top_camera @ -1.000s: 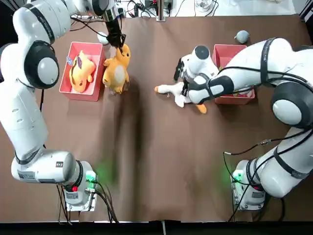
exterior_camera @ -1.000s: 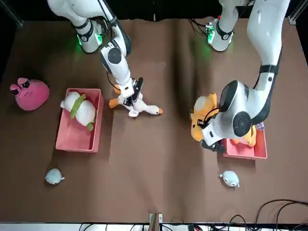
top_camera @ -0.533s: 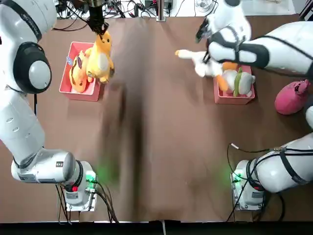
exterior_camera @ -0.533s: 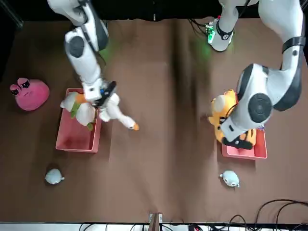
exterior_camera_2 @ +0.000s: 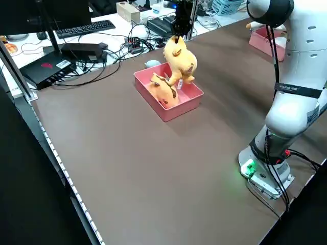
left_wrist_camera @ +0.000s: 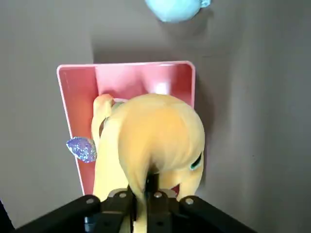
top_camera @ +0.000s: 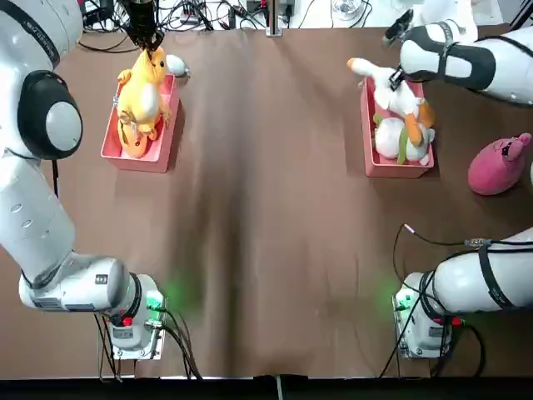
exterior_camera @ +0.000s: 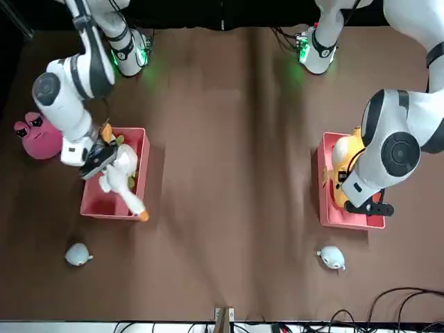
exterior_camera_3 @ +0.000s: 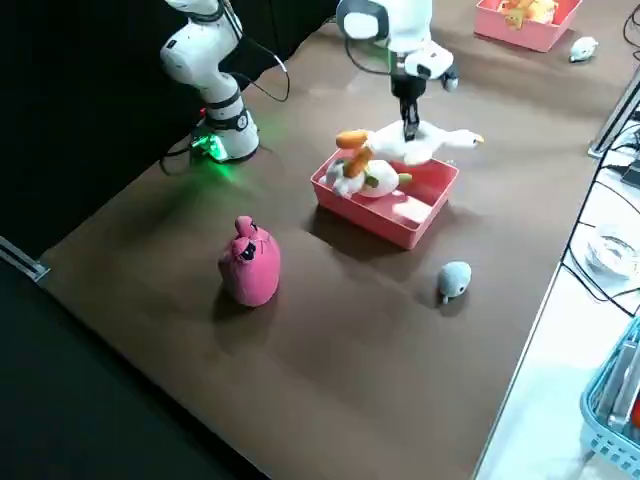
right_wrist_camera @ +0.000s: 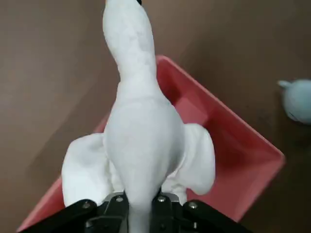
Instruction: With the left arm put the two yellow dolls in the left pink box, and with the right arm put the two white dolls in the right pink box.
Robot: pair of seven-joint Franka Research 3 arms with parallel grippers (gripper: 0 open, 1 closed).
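Left gripper point(left_wrist_camera: 141, 196): closed on the upper yellow doll point(top_camera: 143, 98), which is suspended over the left pink box point(top_camera: 133, 165); the other yellow doll point(top_camera: 133, 143) lies inside, toward 6 o'clock in the top view. Right gripper point(right_wrist_camera: 141, 211): closed on the rear of the long-necked white doll point(top_camera: 398, 98), held over the right pink box point(top_camera: 400, 171), its head projecting past the rim at 11 o'clock; the second white doll point(top_camera: 391, 138) lies inside toward 6 o'clock. Step in hand, as judged: final placement on both sides. Recommended: shift the long-necked doll toward 5 o'clock to bring its neck within the wall, then lower. Lower the yellow doll toward 12 o'clock, beside its partner. Release only once each body is supported; early opening risks a roll over the rim. Withdraw straight up.
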